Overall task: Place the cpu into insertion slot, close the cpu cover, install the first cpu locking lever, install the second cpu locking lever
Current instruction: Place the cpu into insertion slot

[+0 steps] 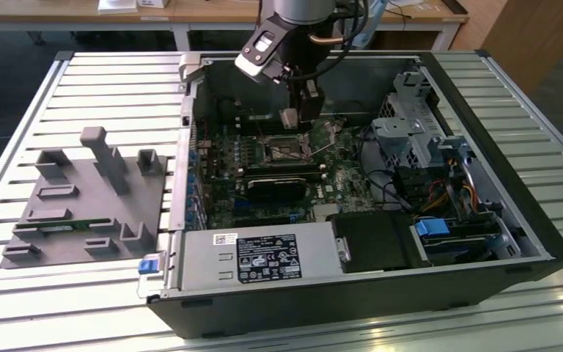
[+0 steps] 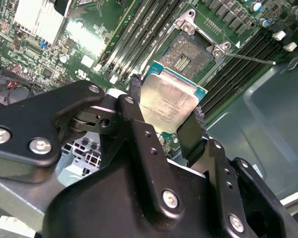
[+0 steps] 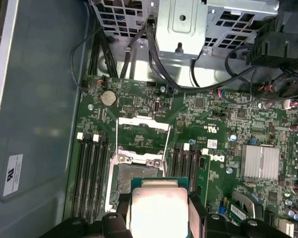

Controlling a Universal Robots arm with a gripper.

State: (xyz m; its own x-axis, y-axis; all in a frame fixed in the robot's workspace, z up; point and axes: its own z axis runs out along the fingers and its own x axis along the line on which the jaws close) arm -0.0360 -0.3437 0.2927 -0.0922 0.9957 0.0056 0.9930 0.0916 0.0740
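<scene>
While the end effector [image 2: 166,101] clamps cpu [image 3: 158,208] by its edges | cpu hangs above insertion slot [image 2: 188,52]

No txt clear enough to read. Exterior view: black label [image 1: 269,258] w/ white symbols & small white sticker [image 1: 225,237] on power supply [image 1: 199,270]. First wrist view: white sticker [image 3: 12,174] on case wall [image 3: 39,99]; markings on the cpu [image 3: 158,210] too faint.
</scene>
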